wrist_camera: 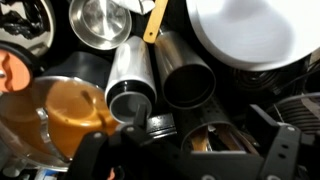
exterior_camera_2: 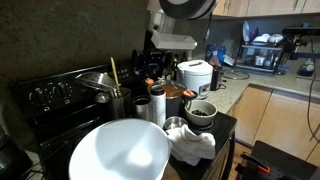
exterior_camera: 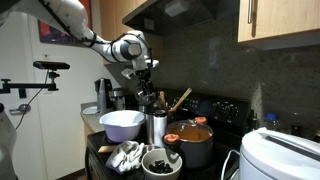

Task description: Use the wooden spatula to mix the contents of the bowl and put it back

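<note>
A: Step in hand?

B: Approach, pre-grasp. The end effector (exterior_camera: 148,85) hangs open and empty over the steel canisters (exterior_camera: 157,125). The wooden spatula (exterior_camera: 181,99) is untouched and stands tilted toward the back edge of the stove (exterior_camera_2: 50,100).

A: The bowl?

B: The bowl (exterior_camera: 160,161), with its dark contents, sits near the front edge, just beside the steel pot (exterior_camera: 195,142).

A: Next move?

B: Judgement: reach back to the handle, close on it high up, and lift clear of the canisters.

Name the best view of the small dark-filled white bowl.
An exterior view: the small round white bowl sits whole, unblocked. In an exterior view the bowl hugs the bottom edge; wrist view, dim part.
</note>
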Tool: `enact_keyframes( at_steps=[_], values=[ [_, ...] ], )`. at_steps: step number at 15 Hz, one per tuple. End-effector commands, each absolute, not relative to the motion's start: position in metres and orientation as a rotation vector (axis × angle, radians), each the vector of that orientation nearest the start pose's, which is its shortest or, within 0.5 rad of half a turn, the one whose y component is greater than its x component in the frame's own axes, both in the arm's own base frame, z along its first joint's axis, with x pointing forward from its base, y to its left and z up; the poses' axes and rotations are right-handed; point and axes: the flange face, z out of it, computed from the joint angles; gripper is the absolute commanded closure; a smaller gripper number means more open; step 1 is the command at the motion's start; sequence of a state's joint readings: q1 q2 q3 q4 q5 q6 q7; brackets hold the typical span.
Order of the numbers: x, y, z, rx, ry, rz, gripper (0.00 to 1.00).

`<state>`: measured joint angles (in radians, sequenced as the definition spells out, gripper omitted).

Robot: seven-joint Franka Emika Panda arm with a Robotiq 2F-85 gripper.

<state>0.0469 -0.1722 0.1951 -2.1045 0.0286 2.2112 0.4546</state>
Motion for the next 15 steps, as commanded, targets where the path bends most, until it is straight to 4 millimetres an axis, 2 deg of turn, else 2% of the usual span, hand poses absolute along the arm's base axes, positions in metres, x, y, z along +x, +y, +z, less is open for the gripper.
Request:
enact_keyframes(
  at_steps=[1,5,10,15],
  values=[
    [0.561,0.135,0.532,-2.98,0.365,-0.537,0.0],
    [0.602,0.136,0.529,-2.924,0.451,-0.713,0.0],
    [0.647,0.139,0.499,-2.933,0.51,-0.883,0.0],
    [0.679,0.15,0.474,-2.903,0.54,-0.95,0.0]
  ],
)
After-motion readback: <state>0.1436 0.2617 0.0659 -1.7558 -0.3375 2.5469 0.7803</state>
